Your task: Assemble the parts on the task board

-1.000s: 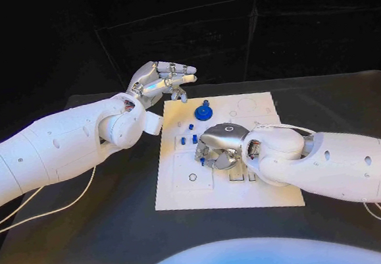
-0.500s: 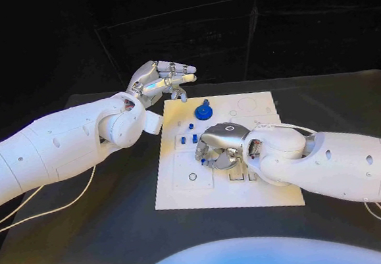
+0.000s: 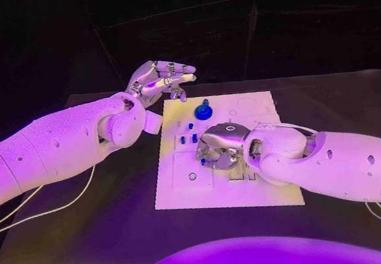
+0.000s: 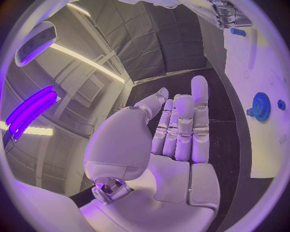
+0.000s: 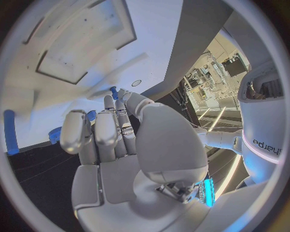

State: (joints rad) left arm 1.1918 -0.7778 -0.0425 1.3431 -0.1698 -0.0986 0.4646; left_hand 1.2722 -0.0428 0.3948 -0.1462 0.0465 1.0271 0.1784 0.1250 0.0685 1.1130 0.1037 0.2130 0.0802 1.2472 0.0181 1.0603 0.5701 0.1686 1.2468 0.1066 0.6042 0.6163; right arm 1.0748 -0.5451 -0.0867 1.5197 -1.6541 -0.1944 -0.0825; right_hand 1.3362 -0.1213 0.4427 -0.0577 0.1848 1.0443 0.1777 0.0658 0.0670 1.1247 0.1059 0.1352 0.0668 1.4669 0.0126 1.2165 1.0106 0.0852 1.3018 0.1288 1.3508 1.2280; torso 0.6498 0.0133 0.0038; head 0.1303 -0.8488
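The white task board [image 3: 266, 191] lies in the middle of the table. A blue gear [image 3: 204, 111] stands near its far edge, and the same gear [image 4: 261, 106] shows in the left wrist view. Small blue pegs [image 3: 191, 136] stand left of centre. My right hand [image 3: 220, 146] is low over the board's middle, fingers pointing at the plate. In the right wrist view a small blue piece [image 5: 113, 92] sits at its fingertips; I cannot tell whether it is pinched. A blue peg [image 5: 9, 131] lies on the board beside that hand. My left hand [image 3: 159, 80] hovers above the far left corner and holds nothing.
Rectangular recesses [image 5: 69, 58] and round holes [image 3: 249, 104] mark the board. Black table [image 3: 91, 245] surrounds the board on all sides, with dark curtains behind. My left forearm [image 3: 58, 147] reaches over the table's left part; my right forearm [image 3: 349, 166] crosses the board's right edge.
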